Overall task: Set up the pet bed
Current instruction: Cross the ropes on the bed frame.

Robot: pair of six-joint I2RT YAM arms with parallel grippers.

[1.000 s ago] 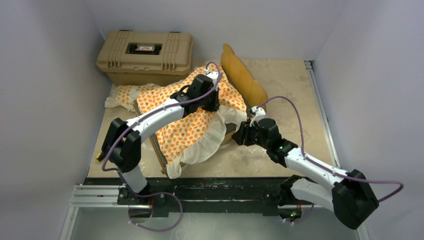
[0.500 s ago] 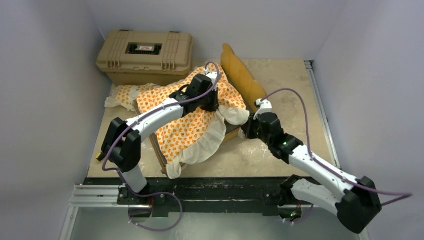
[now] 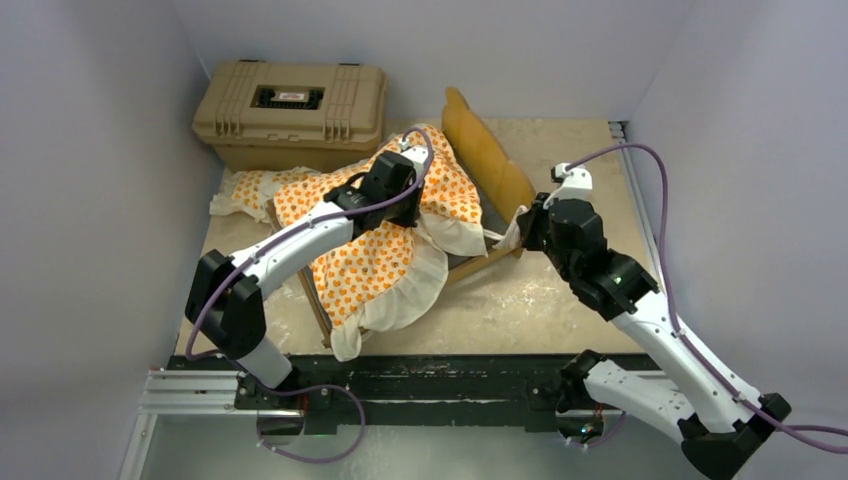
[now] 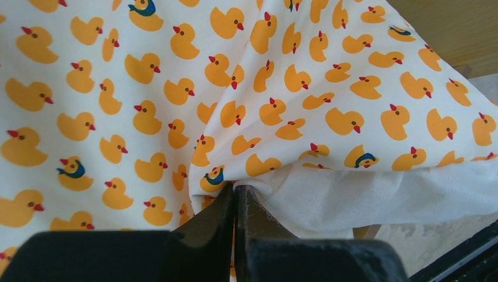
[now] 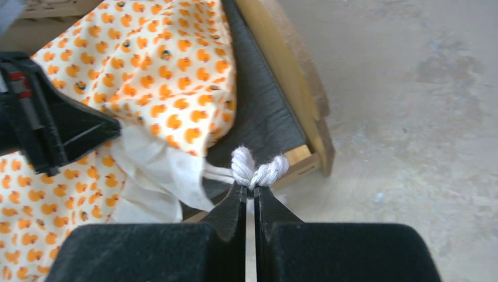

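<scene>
The pet bed's light-wood frame (image 3: pixel 486 262) lies in mid-table, its scalloped headboard (image 3: pixel 487 152) at the back right and its grey base (image 5: pixel 258 111) partly bare. The duck-patterned mattress cushion (image 3: pixel 365 255) is draped across the frame, with its white ruffle (image 3: pixel 415 290) hanging over the near side. My left gripper (image 4: pixel 235 189) is shut on the cushion's fabric where the print meets the ruffle. My right gripper (image 5: pixel 255 187) is shut on a white twisted cord (image 5: pixel 258 169) at the cushion's corner, above the frame's near right corner. The small matching pillow (image 3: pixel 240 190) lies left of the frame.
A tan plastic hard case (image 3: pixel 290 105) stands at the back left, close to the pillow. Walls close in the table on the left, back and right. A metal rail (image 3: pixel 640 220) runs along the table's right edge.
The right gripper shut on the white cord and moved back and to the right with it. The left arm shifted slightly left with the cushion. More of the frame shows.
</scene>
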